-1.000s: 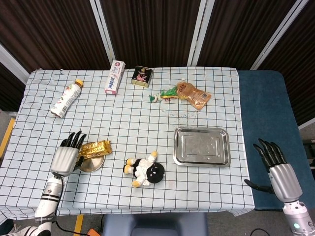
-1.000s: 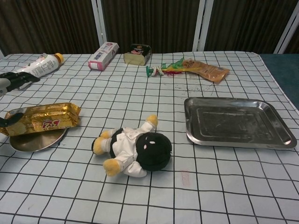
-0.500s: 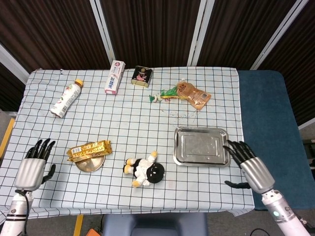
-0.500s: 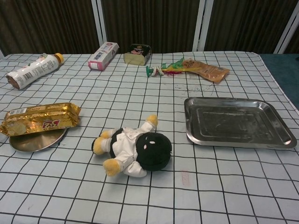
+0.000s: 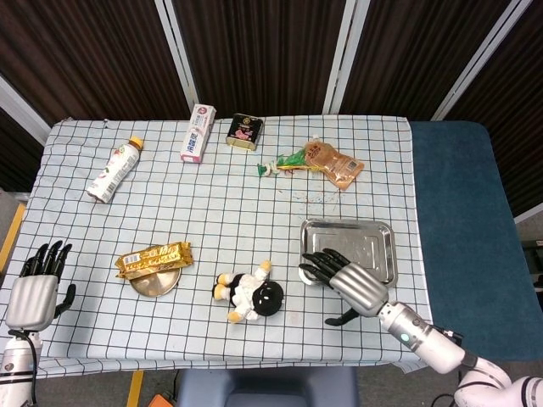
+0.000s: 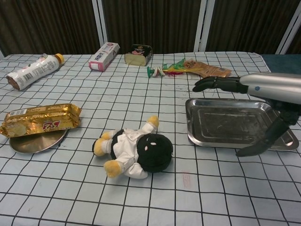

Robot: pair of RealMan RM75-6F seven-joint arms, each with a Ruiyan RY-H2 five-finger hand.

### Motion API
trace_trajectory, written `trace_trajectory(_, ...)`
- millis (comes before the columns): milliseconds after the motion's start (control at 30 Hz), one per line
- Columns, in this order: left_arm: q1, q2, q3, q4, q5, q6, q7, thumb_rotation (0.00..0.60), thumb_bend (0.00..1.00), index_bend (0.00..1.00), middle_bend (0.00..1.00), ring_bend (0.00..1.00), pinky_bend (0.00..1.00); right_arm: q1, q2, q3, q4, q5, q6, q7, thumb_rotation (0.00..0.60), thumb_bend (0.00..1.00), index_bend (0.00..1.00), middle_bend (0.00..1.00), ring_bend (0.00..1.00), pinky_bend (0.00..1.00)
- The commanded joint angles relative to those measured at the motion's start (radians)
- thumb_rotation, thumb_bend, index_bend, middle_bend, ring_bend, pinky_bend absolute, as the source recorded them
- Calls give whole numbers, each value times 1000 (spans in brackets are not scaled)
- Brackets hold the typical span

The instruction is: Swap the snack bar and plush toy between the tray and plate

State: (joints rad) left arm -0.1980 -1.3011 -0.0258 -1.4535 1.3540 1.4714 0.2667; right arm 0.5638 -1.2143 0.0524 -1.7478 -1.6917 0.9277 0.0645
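since the earlier frame the right hand (image 5: pixel 352 282) has swept in over the tray (image 5: pixel 373 233), fingers spread and holding nothing, heading for the plush toy (image 5: pixel 248 294) on the cloth at lower centre; best to come down over its white body (the snack bar (image 5: pixel 153 258) sits on the plate (image 5: pixel 153 284) at lower left). only the head view shows the left hand (image 5: pixel 32 292), spread and idle in the lower-left corner

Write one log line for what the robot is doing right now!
right robot hand: open, over tray | plush toy: on table | snack bar: on plate
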Motion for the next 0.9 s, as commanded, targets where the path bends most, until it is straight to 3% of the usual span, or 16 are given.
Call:
trace_trajectory(33, -2, -1, 1, 3, 3, -15, 11, 600, 448, 83, 64, 0, 184, 71, -61, 24, 22, 53, -95, 24, 600, 68, 88, 0, 0, 0)
trace_trajectory(300, 0, -3, -12, 5, -7, -29, 16, 600, 450, 90, 67, 0, 184, 164, -144, 50, 88, 112, -202, 53, 600, 54, 94, 0, 0, 0)
trace_trajectory(600, 4, 8, -28, -3, -19, -47, 10, 600, 448, 107, 73, 0, 184, 291, -331, 88, 252, 205, -319, 89, 600, 49, 127, 0, 0, 0)
trace_trajectory(800, 10, 17, -39, -8, -26, -51, -8, 600, 448, 110, 76, 0, 184, 324, -402, 79, 318, 226, -331, 76, 600, 49, 154, 15, 0, 0)
trace_trajectory(900, 11, 21, -39, -12, -22, -55, -14, 600, 448, 111, 77, 0, 184, 322, -431, 72, 345, 228, -302, 55, 600, 48, 208, 79, 6, 0)
